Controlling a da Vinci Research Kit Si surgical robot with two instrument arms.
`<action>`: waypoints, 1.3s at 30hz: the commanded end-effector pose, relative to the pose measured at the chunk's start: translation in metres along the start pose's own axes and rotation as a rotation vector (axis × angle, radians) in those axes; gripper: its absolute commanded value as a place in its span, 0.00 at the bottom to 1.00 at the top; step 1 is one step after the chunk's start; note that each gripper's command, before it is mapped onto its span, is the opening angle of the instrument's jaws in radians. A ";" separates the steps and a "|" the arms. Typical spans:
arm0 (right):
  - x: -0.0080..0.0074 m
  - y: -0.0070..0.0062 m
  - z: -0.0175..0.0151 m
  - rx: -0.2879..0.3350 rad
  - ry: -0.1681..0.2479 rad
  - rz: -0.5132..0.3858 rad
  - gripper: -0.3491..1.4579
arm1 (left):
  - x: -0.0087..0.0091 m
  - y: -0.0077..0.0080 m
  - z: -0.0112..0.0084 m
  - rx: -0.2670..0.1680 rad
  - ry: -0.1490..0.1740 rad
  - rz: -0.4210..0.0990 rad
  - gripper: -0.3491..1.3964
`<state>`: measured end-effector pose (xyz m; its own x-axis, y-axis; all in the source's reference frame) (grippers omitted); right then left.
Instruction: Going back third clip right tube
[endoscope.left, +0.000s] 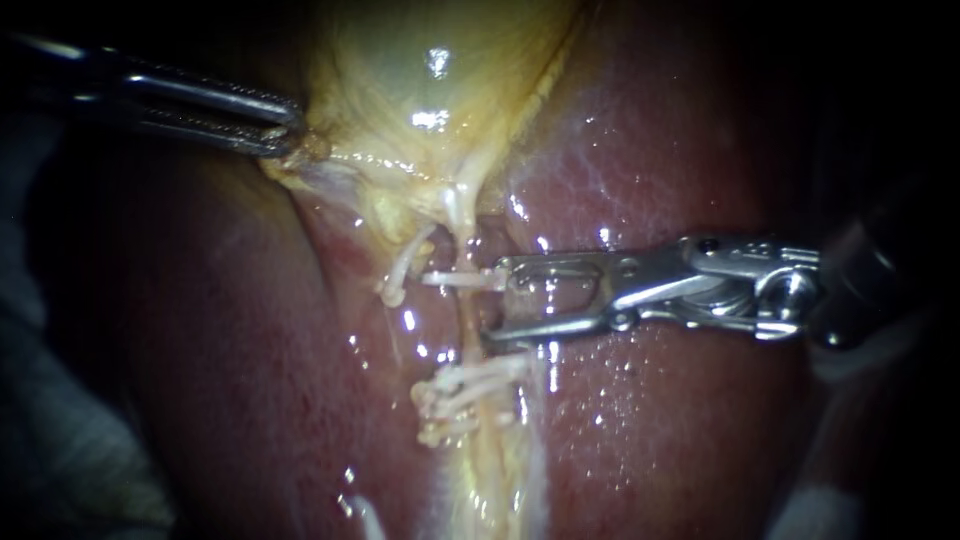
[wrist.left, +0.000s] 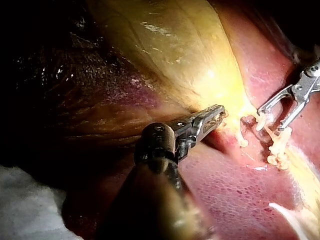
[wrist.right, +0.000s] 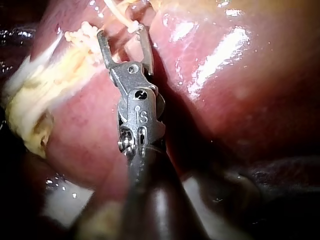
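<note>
The right instrument (endoscope.left: 492, 304) is held, jaws wide, beside the right tube (endoscope.left: 466, 325) (bare liver (endoscope.left: 680, 420) around); the gallbladder (endoscope.left: 400, 80) edge is clamped by the left instrument (endoscope.left: 293, 133).

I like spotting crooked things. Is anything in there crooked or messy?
One white clip lies slanted. The crosswise clip at the right instrument's open jaws and the lower clips sit roughly straight across. Nothing looks torn or spilled.
</note>
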<state>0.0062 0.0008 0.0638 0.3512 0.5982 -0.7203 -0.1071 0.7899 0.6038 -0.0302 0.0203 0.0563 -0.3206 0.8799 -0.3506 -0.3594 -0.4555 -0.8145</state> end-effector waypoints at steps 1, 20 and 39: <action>0.0002 0.0000 -0.0003 -0.008 0.001 -0.024 0.46 | 0.0000 0.0000 0.0000 -0.001 0.000 0.000 0.00; 0.0030 -0.0041 -0.0082 0.019 -0.054 -0.310 0.47 | 0.0000 -0.0001 0.0004 0.002 0.001 0.001 0.00; 0.0034 -0.0042 -0.0095 0.030 -0.071 -0.344 0.47 | -0.0017 -0.0019 0.0076 0.012 -0.009 0.018 0.00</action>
<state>-0.0010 0.0008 0.0556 0.4263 0.2859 -0.8582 0.0557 0.9386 0.3404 -0.0356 0.0187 0.0620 -0.3353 0.8706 -0.3600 -0.3653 -0.4724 -0.8021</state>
